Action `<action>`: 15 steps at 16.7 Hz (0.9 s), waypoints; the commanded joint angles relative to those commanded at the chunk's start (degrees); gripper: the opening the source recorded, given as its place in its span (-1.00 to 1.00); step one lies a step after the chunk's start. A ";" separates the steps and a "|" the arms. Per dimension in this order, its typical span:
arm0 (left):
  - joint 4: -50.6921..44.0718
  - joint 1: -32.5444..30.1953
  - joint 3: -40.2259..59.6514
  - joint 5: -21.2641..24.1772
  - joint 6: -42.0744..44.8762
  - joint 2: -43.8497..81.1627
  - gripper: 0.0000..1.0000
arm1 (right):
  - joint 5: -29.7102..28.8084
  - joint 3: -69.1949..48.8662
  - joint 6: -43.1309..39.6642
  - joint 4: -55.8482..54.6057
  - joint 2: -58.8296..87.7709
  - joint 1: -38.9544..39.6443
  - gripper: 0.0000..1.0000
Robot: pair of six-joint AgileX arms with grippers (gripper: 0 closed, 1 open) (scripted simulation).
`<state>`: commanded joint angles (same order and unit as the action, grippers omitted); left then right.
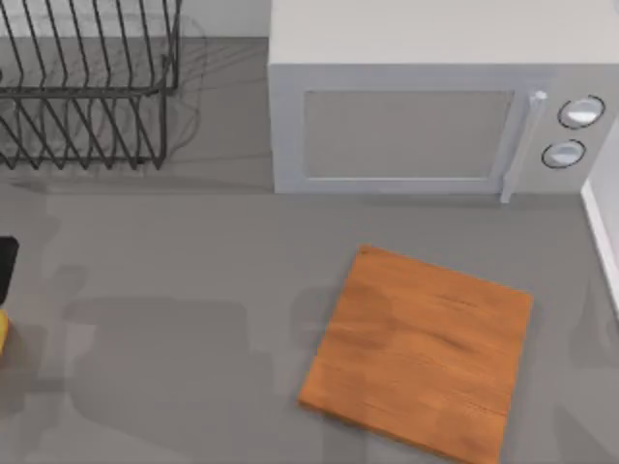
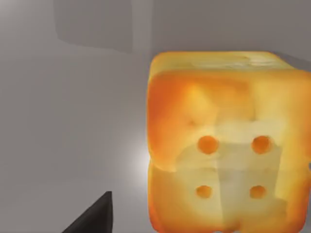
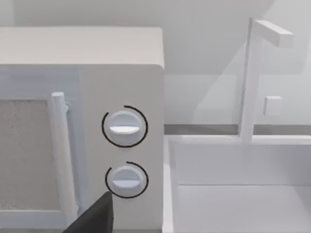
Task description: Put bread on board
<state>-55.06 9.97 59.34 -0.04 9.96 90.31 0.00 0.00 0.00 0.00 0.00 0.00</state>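
Bread (image 2: 226,145) just ahead of left claw (image 1: 5,266) at table's left edge, claw's state unclear, board (image 1: 421,353) well apart

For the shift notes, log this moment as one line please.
bread: at table's left edge, off board | board: bare, front of microwave | left tool: beside bread, no grasp seen | right arm: faces microwave dials
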 joint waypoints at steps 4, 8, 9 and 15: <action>-2.88 0.61 3.82 0.00 0.56 4.91 1.00 | 0.00 0.00 0.00 0.00 0.00 0.00 1.00; -2.74 0.31 3.64 0.00 0.51 4.72 1.00 | 0.00 0.00 0.00 0.00 0.00 0.00 1.00; -2.55 0.34 3.50 0.00 0.49 4.84 1.00 | 0.00 0.00 0.00 0.00 0.00 0.00 1.00; 8.84 0.64 -2.58 0.01 0.68 9.73 1.00 | 0.00 0.00 0.00 0.00 0.00 0.00 1.00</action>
<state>-46.22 10.61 56.76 -0.02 10.63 100.04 0.00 0.00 0.00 0.00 0.00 0.00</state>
